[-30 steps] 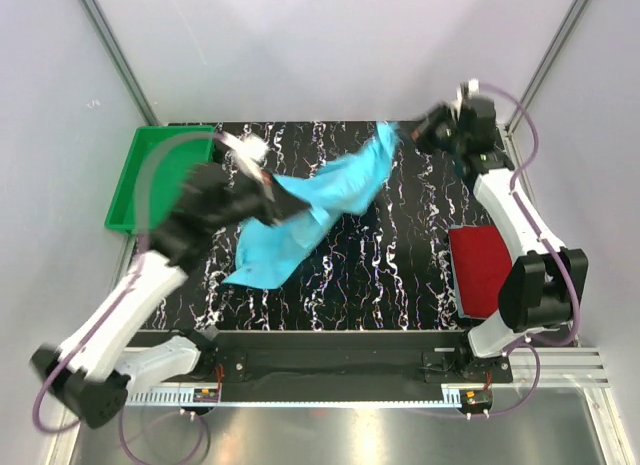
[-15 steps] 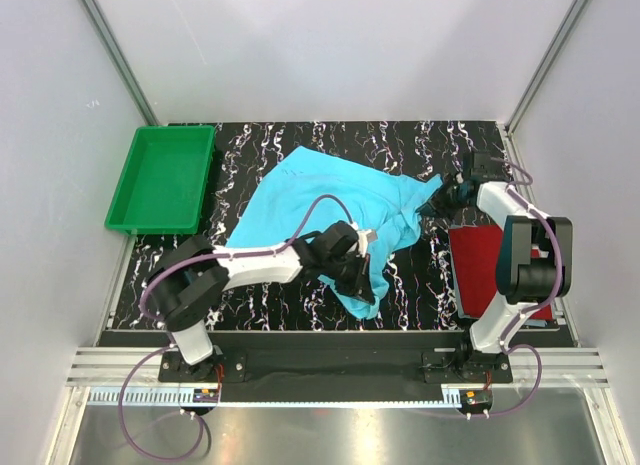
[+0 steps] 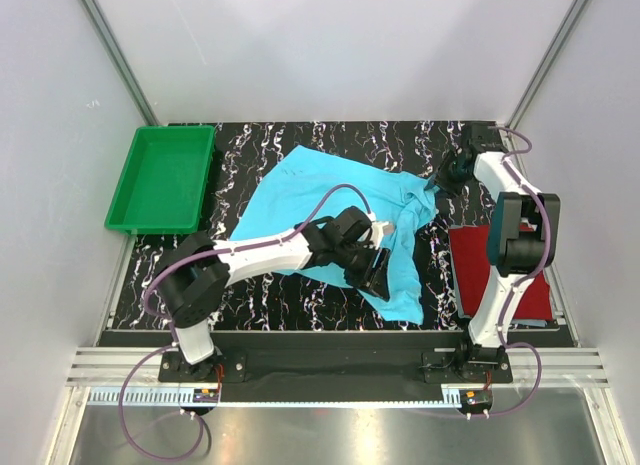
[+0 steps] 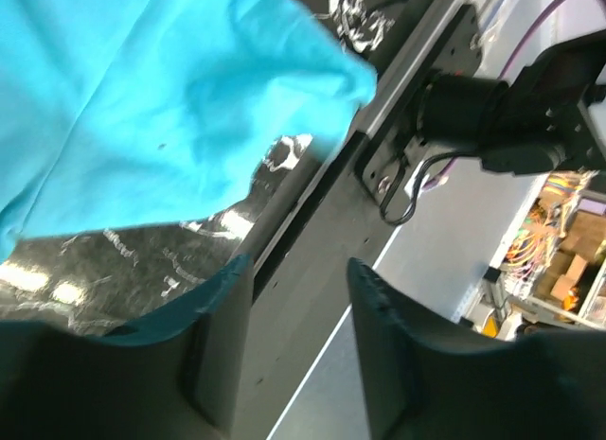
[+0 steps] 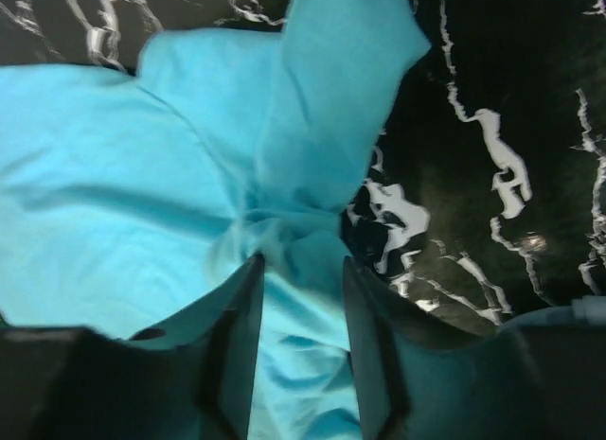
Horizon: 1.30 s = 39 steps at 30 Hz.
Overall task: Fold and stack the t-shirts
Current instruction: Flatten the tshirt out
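Observation:
The turquoise t-shirt lies spread and rumpled across the middle of the black marbled table. My left gripper hovers over its near right corner. In the left wrist view that gripper is open and holds nothing, with the turquoise cloth beyond its tips. My right gripper is at the shirt's far right corner. In the right wrist view it is open, and bunched turquoise cloth lies loose between its fingers. The dark red t-shirt lies as a folded rectangle at the near right, partly under the right arm.
A green plastic tray stands at the far left edge of the table. The black rail and an arm base run along the near edge. Grey walls close in the back and both sides.
The turquoise shirt, held stretched in the air a second ago, now lies on the table. Both grippers have opened and let go of it. The left arm swung to the near right.

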Each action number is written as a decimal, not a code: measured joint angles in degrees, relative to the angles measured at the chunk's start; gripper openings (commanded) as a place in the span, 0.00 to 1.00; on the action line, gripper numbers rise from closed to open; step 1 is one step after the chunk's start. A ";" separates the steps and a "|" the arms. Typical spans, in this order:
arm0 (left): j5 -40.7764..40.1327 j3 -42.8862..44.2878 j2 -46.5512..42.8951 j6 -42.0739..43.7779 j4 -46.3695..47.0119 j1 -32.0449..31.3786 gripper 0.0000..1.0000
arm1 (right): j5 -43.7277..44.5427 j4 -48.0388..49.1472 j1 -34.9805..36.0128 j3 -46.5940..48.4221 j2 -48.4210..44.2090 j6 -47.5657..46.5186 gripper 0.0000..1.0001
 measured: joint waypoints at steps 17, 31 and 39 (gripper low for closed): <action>-5.14 -19.39 -33.40 2.64 -11.02 34.91 0.80 | 4.74 -10.03 -0.50 -15.43 -18.40 0.11 0.87; -21.94 -21.44 -32.06 0.50 -19.76 52.92 0.66 | -1.25 -6.27 9.51 -30.16 -24.61 6.05 0.71; -30.75 -21.44 -28.46 -1.99 -21.53 56.33 0.62 | -0.63 -2.47 12.02 -23.80 -16.02 5.18 0.34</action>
